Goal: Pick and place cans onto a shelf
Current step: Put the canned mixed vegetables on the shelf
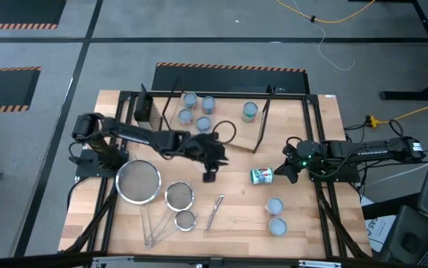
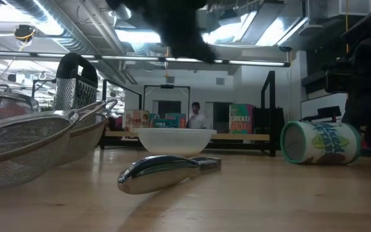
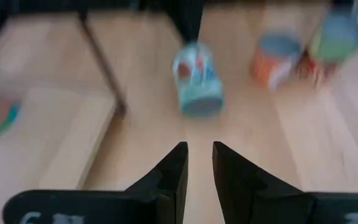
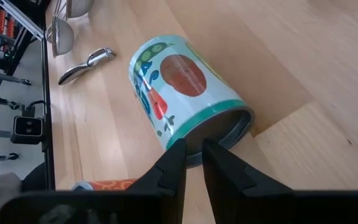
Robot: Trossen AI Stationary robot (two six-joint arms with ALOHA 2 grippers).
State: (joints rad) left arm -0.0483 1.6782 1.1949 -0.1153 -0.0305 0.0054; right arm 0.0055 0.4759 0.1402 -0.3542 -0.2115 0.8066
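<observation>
One green-and-white can (image 1: 262,176) lies on its side on the table; it also shows in the right wrist view (image 4: 179,87) and the low view (image 2: 319,143). My right gripper (image 1: 286,170) is partly open, its fingertips (image 4: 193,152) at the can's lower rim. My left gripper (image 1: 209,173) is partly open and empty above the table's middle, clear of the can (image 3: 197,78). Several cans (image 1: 196,112) and one more (image 1: 249,112) stand on the low wooden shelf (image 1: 228,104). Two cans (image 1: 275,216) stand on the table near the right front. My right gripper's partly open fingertips (image 4: 177,155) stand at the rim of the lying can's open-looking end (image 4: 228,127), coming level from the table's right. I cannot tell whether they touch it. The can lies on its side on the table beside the shelf's edge (image 4: 278,121).
Three steel strainers (image 1: 158,195) and a metal utensil (image 1: 215,212) lie at the front left. A grater (image 1: 145,109) stands at the back left, and a clear bowl (image 1: 225,132) sits behind my left gripper. The shelf's black rods (image 1: 262,123) rise near the lying can.
</observation>
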